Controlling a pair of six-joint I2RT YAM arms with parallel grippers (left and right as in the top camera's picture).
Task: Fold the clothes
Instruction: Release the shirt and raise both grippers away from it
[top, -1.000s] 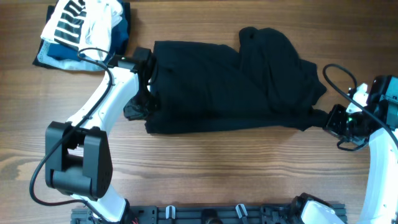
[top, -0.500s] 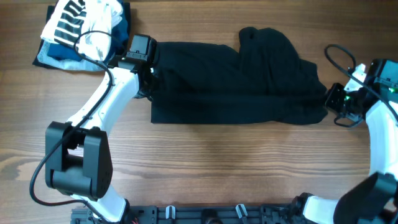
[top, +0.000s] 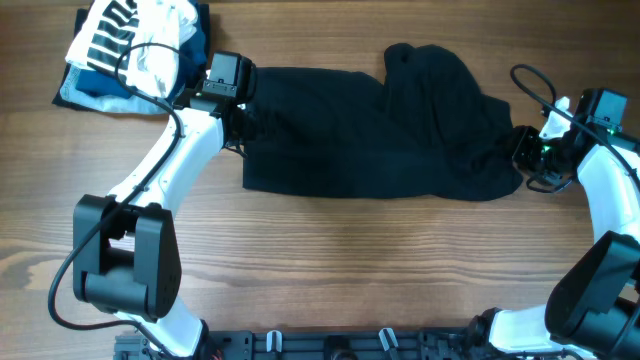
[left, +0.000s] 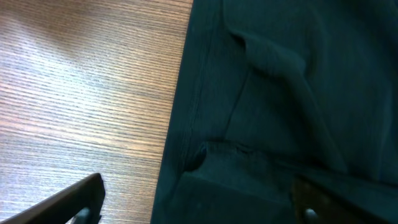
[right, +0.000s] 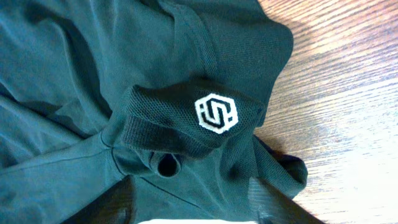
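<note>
Left tool (left: 196, 208) parted | right tool (right: 199, 211) parted | clothes (top: 370, 130) on table (top: 330, 260)

The table (top: 350, 270) is left bare across the lower frame; upper left is blocked by stacked garments (top: 130, 50), centre by the black shirt (top: 370, 140).

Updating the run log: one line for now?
left gripper: open, over garment edge | right gripper: open, by logo
</note>
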